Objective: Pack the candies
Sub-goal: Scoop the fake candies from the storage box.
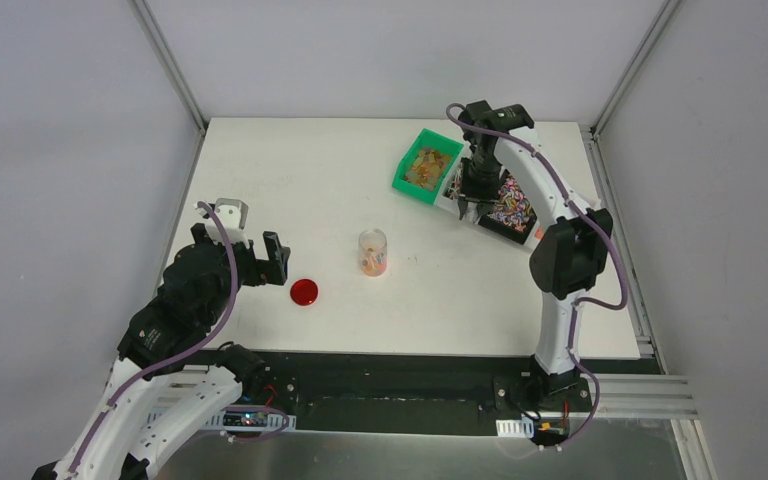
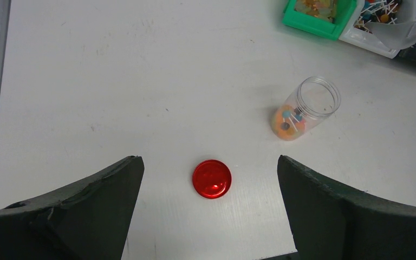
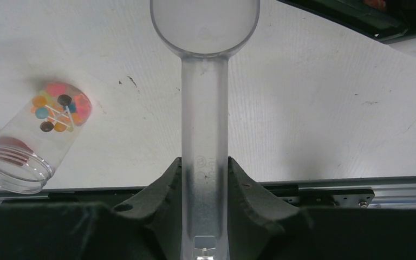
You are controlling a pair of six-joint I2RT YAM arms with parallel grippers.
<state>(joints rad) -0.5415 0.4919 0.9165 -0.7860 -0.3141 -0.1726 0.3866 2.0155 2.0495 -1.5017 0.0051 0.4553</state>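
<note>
A clear jar [image 1: 372, 252] stands open mid-table with a few candies [image 3: 59, 108] in orange, pink and brown at its bottom; it also shows in the left wrist view [image 2: 305, 108]. More candies fill a green bin [image 1: 427, 165], a white bin [image 2: 376, 21] and a black bin [image 1: 510, 205] at the back right. My right gripper [image 3: 205, 168] is shut on the handle of a clear plastic scoop [image 3: 204, 81], whose bowl looks empty, and hovers over the bins [image 1: 473, 205]. My left gripper [image 2: 208, 158] is open and empty, above the table just left of the red lid [image 2: 212, 179].
The red lid [image 1: 304, 292] lies flat left of the jar. The bins crowd the back right corner. Grey walls enclose the table on three sides.
</note>
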